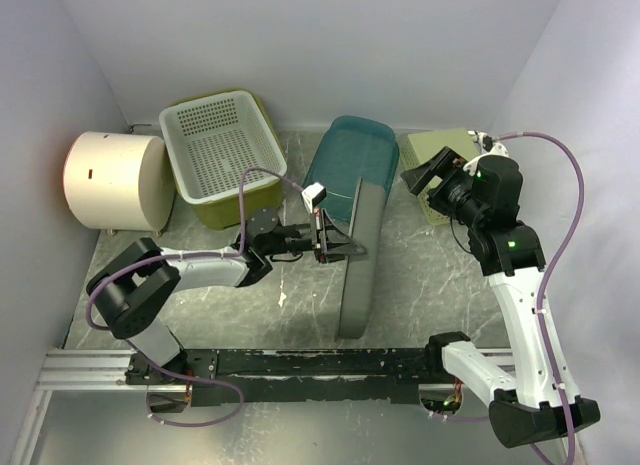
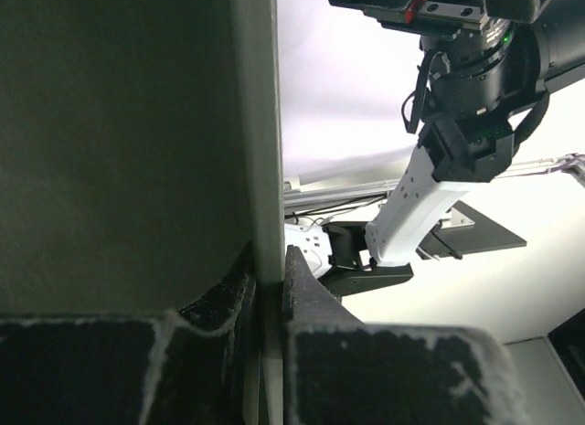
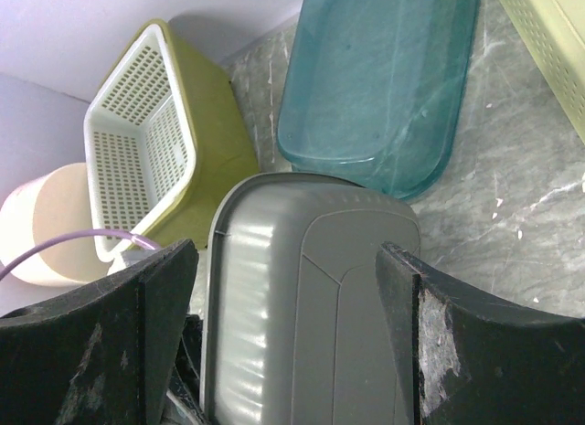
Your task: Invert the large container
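Note:
The large grey container (image 1: 360,255) stands on its long side in the middle of the table, with its opening toward the left arm. My left gripper (image 1: 340,247) is shut on its upper rim. In the left wrist view the fingers (image 2: 315,306) pinch the thin rim (image 2: 260,123), and the container's wall (image 2: 119,132) fills the left. My right gripper (image 1: 425,173) is open and empty, raised to the right of the container's far end. In the right wrist view it (image 3: 288,256) looks down on the container's grey underside (image 3: 311,306) between its spread fingers, not touching it.
A teal tray (image 1: 350,155) lies just behind the container. A white perforated basket (image 1: 215,140) sits in an olive bin (image 1: 255,197) at back left, beside a cream cylinder (image 1: 110,180). A pale green basket (image 1: 440,150) is at back right, under the right arm.

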Action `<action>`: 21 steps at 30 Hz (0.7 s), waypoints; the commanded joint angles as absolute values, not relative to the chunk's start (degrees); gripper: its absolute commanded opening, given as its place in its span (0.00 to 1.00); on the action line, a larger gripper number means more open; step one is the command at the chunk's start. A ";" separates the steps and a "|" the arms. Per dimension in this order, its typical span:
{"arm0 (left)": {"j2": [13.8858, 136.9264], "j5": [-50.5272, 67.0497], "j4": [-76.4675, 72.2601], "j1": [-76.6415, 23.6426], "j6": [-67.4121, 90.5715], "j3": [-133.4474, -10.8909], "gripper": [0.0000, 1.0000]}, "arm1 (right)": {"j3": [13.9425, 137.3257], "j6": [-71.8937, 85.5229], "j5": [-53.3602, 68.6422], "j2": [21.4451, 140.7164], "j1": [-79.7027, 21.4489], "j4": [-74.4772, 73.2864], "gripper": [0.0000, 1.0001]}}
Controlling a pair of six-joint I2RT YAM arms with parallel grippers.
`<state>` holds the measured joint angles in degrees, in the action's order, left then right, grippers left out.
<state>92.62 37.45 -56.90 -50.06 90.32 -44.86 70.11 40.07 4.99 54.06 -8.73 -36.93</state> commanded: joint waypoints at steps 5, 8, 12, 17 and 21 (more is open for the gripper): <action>95.00 37.90 -76.45 -48.12 96.14 -35.30 0.07 | 71.66 39.24 4.53 53.58 -8.50 -37.16 0.79; 92.88 37.79 -78.22 -45.02 97.28 -30.43 0.07 | 71.79 39.24 4.52 53.49 -8.48 -37.34 0.79; 86.51 39.91 -66.53 -41.20 91.53 -27.63 0.28 | 71.64 39.37 4.69 53.51 -8.52 -37.00 0.79; 78.92 40.78 -35.22 -40.00 75.27 -32.64 0.64 | 71.21 39.64 5.26 53.80 -8.50 -36.42 0.79; 76.11 37.50 -10.19 -39.72 61.46 -38.85 0.72 | 71.11 39.64 5.40 53.72 -8.53 -36.42 0.79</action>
